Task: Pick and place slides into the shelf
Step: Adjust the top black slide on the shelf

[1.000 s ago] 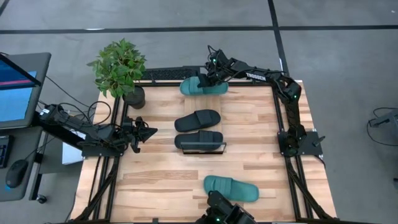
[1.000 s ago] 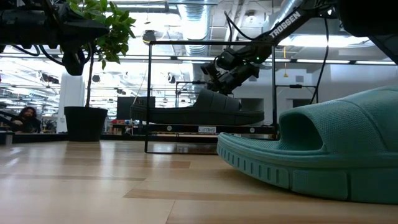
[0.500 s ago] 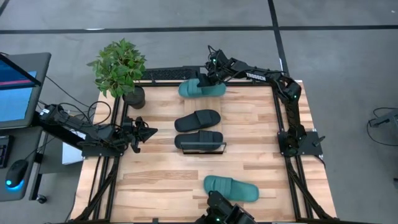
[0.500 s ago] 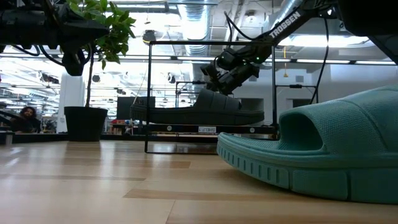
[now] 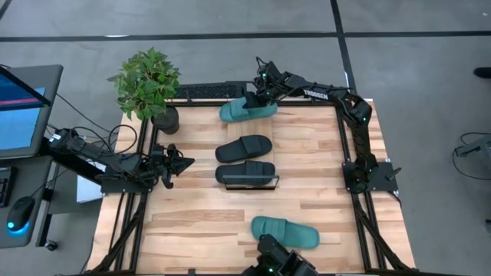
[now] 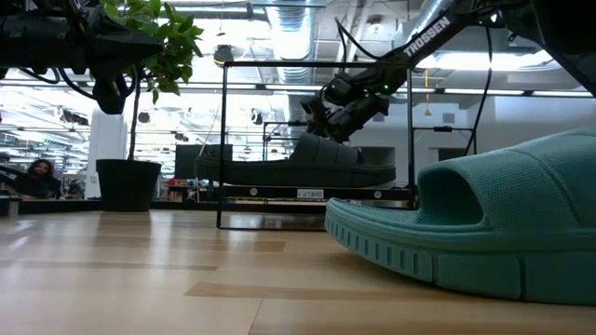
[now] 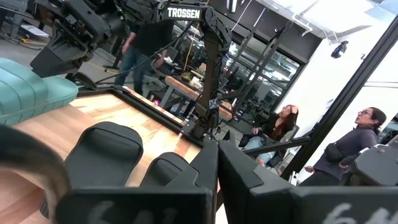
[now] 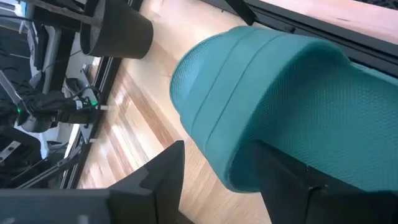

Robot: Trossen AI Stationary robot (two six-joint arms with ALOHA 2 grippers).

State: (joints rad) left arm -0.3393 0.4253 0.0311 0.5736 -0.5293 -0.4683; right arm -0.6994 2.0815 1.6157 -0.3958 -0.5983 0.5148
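Observation:
A teal slide lies askew at the table's far edge. In the right wrist view its ribbed strap fills the picture, with the table's light wood and black rail just behind it. My right gripper hangs open over the strap end, one finger on each side of the slide's edge. Two black slides lie mid-table. A second teal slide lies by the near edge. My left gripper waits shut and empty at the table's left edge. My right gripper stands astride the teal slide's side edge beside the strap, slanting down from the far right. I cannot tell whether either finger touches the slide.
A potted plant stands at the far left corner. A black wire frame stands upright on the near side of the nearer black slide. Bare wood lies between that frame and the near teal slide.
The teal slide at the far edge has shifted a little toward the table's left. It has also turned, so its left end now lies closer to the near edge. My right gripper has stayed over it.

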